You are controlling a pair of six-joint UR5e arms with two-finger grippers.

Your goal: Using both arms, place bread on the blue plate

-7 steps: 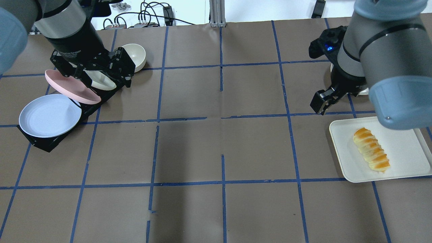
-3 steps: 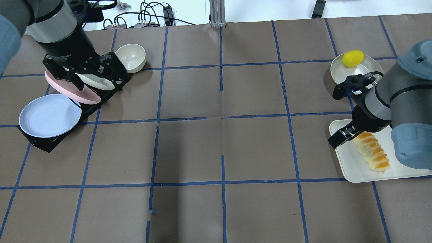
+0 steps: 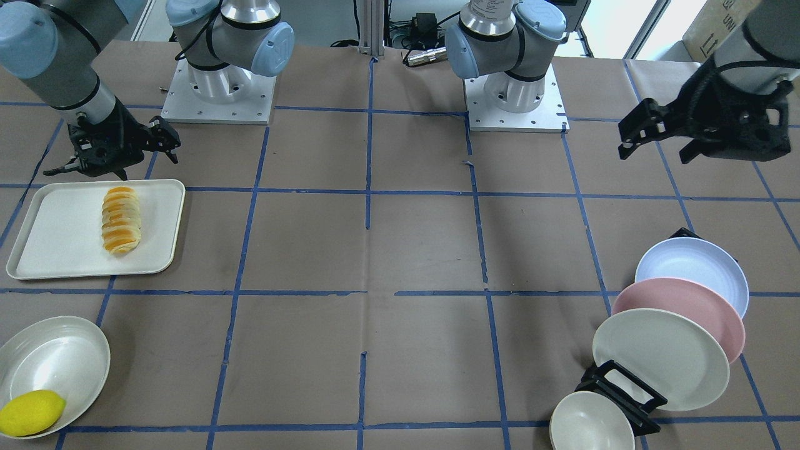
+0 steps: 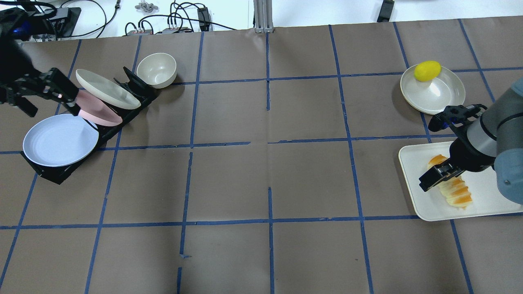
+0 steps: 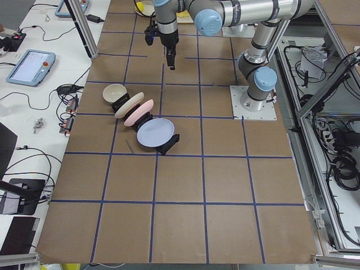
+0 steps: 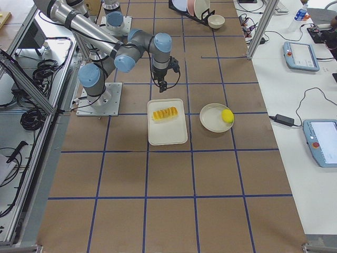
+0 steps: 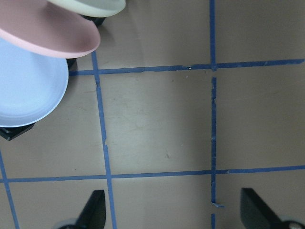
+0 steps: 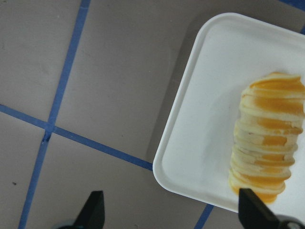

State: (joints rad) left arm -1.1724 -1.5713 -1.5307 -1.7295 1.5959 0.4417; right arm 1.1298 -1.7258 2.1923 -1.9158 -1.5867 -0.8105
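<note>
Nearest the robot, on its right, the bread (image 3: 120, 219) lies flat on a white tray (image 3: 50, 250). The right gripper (image 8: 172, 212) hangs above the tray's edge with its jaws spread wide and nothing between them. From its wrist camera, the bread sits below and toward one finger, not touched.

Farther out on the left, the blue plate (image 4: 61, 139) leans in the nearest slot of a black rack (image 4: 53, 173). The left gripper (image 7: 174, 210) hovers beside the rack over bare table, jaws wide apart and empty, clear of the plate.

Behind the blue plate stand a pink plate (image 4: 98, 114) and a cream plate (image 4: 107, 94). Beyond them, a bowl (image 4: 157, 69) sits at the rack's far end. Far right, a lemon (image 4: 427, 70) rests in a dish (image 4: 443, 96).
</note>
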